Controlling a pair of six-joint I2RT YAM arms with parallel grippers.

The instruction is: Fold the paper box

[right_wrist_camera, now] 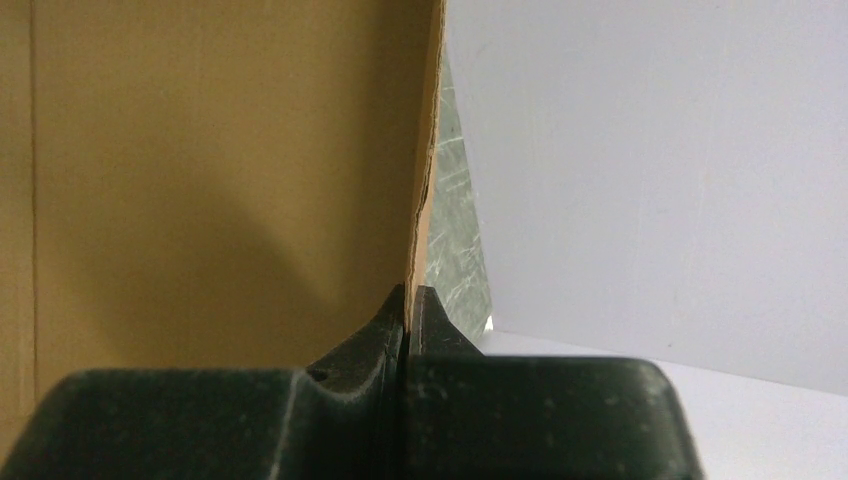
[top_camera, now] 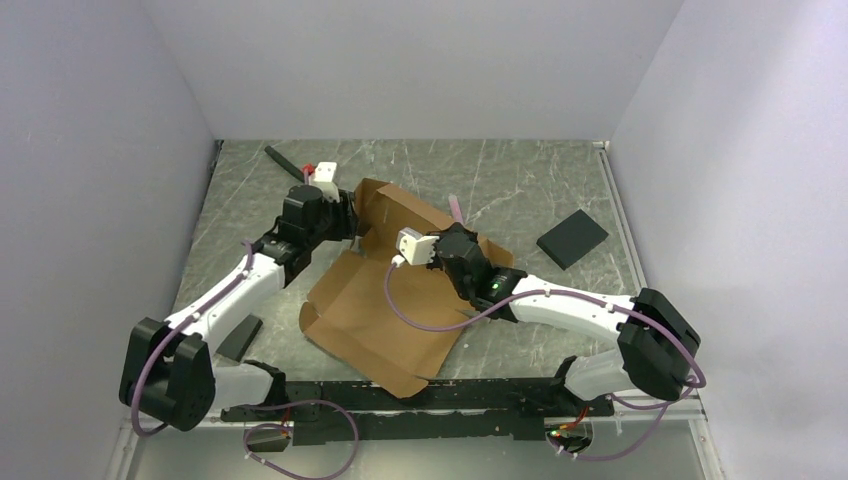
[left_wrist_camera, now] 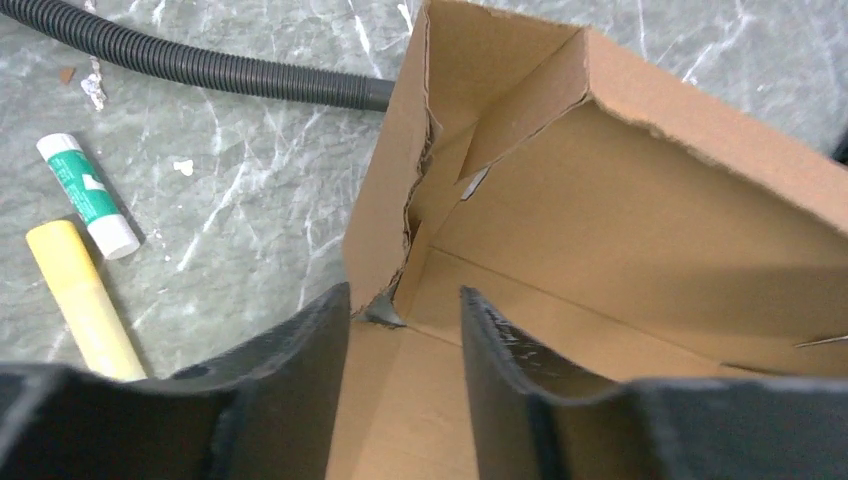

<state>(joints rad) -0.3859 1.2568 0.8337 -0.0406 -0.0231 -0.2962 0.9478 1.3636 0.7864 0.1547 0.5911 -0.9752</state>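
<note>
The paper box [top_camera: 375,320] is lying half-raised in the middle of the worktop [top_camera: 520,180], the right tool [right_wrist_camera: 408,300] is clenching the thin edge of one upright wall, and the left tool [left_wrist_camera: 405,300] is hanging released, fingers [left_wrist_camera: 290,390] apart, over an inside corner.

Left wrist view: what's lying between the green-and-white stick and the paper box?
A small white scrap; it lies on the tabletop between the green-and-white stick and the paper box, as the left wrist view shows.
</note>
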